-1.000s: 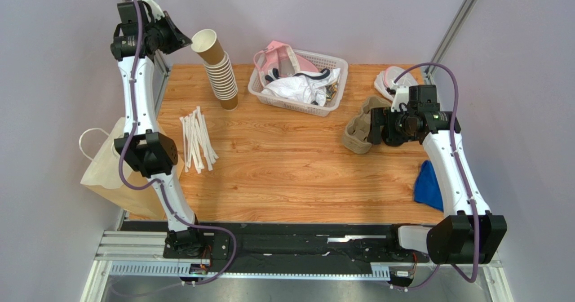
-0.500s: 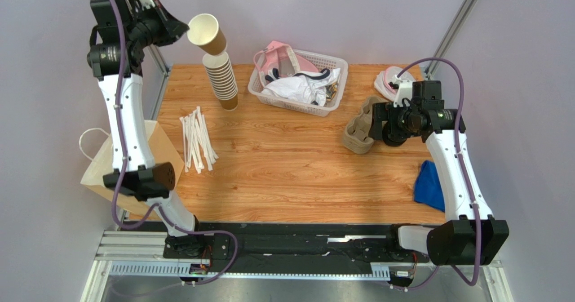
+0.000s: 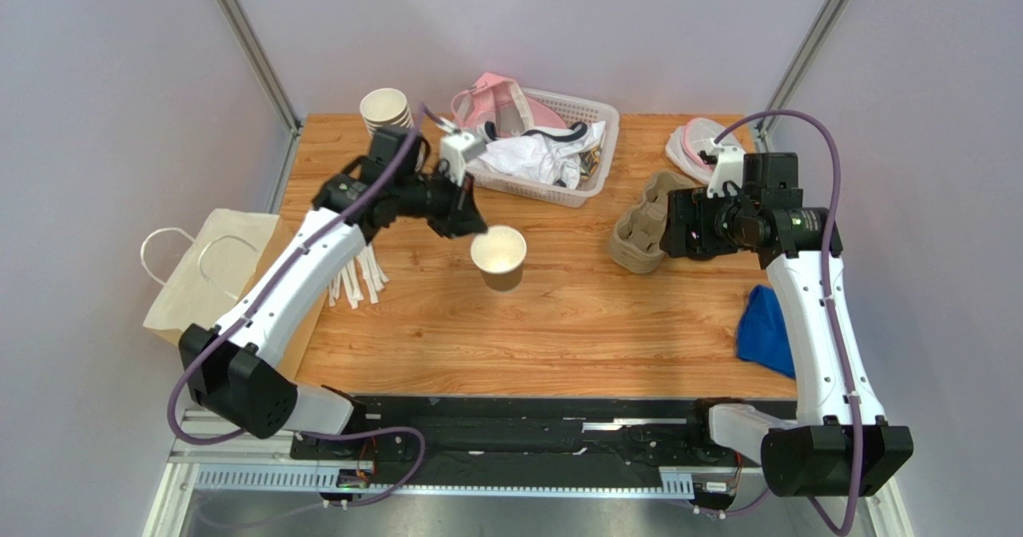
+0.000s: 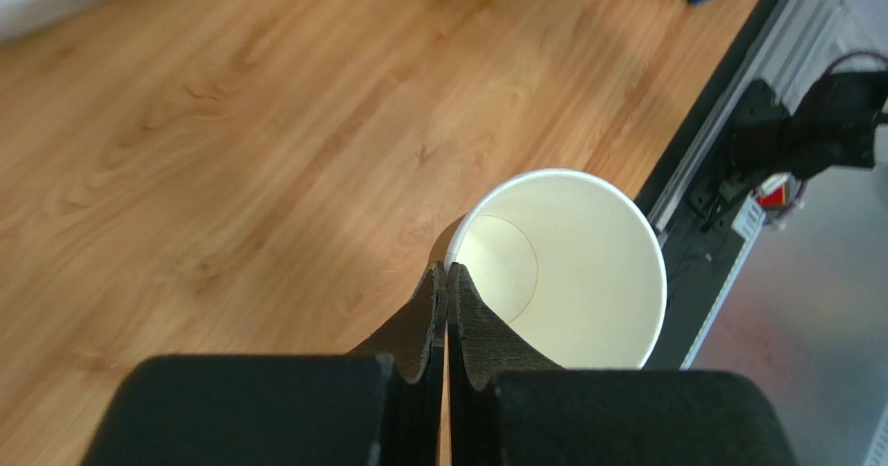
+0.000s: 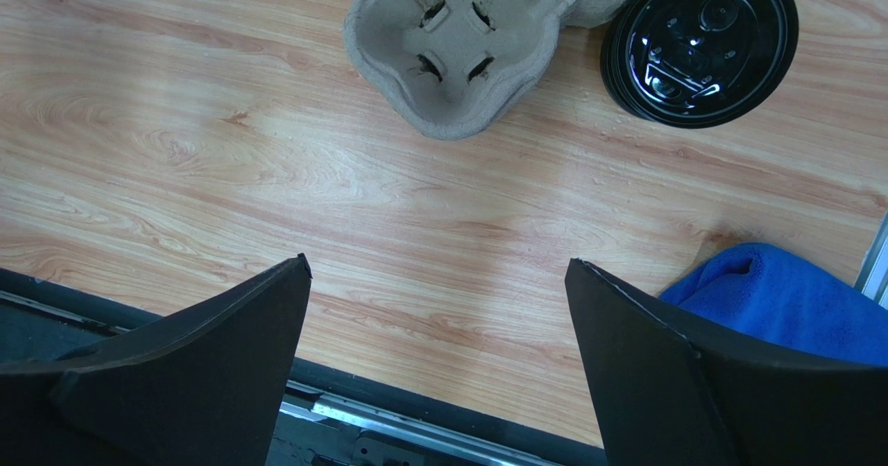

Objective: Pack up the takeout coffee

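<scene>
My left gripper [image 3: 472, 231] is clenched on the rim of an open-topped paper cup [image 3: 500, 257], the thin wall pinched between the two fingertips, one inside and one outside. The cup sits over the middle of the table [image 3: 576, 321], slightly left of centre. Its base is well clear of the wood. Between the cup and the near edge there is only bare wood, and the same to its right as far as the pulp cup carrier [image 3: 636, 231]. Behind my left arm the far edge is crowded: the stack of paper cups [image 3: 386, 108] stands in the far left corner and the white basket [image 3: 597, 115] is beside it. White sticks [image 3: 356, 277] lie along the left side, under my forearm. A paper bag [image 3: 198, 279] hangs off the left edge. My right gripper [image 5: 437, 265] is spread wide with nothing in it and hovers near the right edge. In its wrist view the carrier lies just ahead of it. A loose black lid [image 5: 700, 45] touches the carrier's side. A blue cloth [image 5: 782, 300] lies at the right edge beside my right finger. Cup and lid are well apart.
</scene>
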You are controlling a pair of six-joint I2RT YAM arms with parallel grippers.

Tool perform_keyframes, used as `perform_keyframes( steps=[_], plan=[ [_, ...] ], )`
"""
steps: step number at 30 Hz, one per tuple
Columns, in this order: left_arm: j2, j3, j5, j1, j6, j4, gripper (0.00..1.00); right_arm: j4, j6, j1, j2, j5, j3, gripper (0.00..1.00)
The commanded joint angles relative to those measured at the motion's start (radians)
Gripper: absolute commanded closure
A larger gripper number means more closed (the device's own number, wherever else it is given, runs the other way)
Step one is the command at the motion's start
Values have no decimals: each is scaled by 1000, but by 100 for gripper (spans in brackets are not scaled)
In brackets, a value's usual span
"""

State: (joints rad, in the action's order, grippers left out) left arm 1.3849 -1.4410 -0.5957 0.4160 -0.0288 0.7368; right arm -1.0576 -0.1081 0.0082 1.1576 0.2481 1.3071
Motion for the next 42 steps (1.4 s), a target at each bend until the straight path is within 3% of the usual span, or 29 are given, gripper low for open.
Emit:
perform_keyframes(
  steps=[1,6,13,17,34,42],
  plan=[
    [-24,186,8,105,41,-287,100,5,1,1,-9,16,-11,0],
    [63,294,42,136,-13,-522,100,7,5,1,13,22,-12,0],
    [180,323,125,181,-26,-645,100,5,8,1,43,23,-5,0],
    [212,327,185,202,-23,-640,100,4,8,1,51,36,-2,0],
    [221,406,198,245,-57,-659,100,-5,12,1,54,77,21,0],
    [220,386,220,247,-63,-628,83,-18,2,1,56,80,46,0]
  ],
)
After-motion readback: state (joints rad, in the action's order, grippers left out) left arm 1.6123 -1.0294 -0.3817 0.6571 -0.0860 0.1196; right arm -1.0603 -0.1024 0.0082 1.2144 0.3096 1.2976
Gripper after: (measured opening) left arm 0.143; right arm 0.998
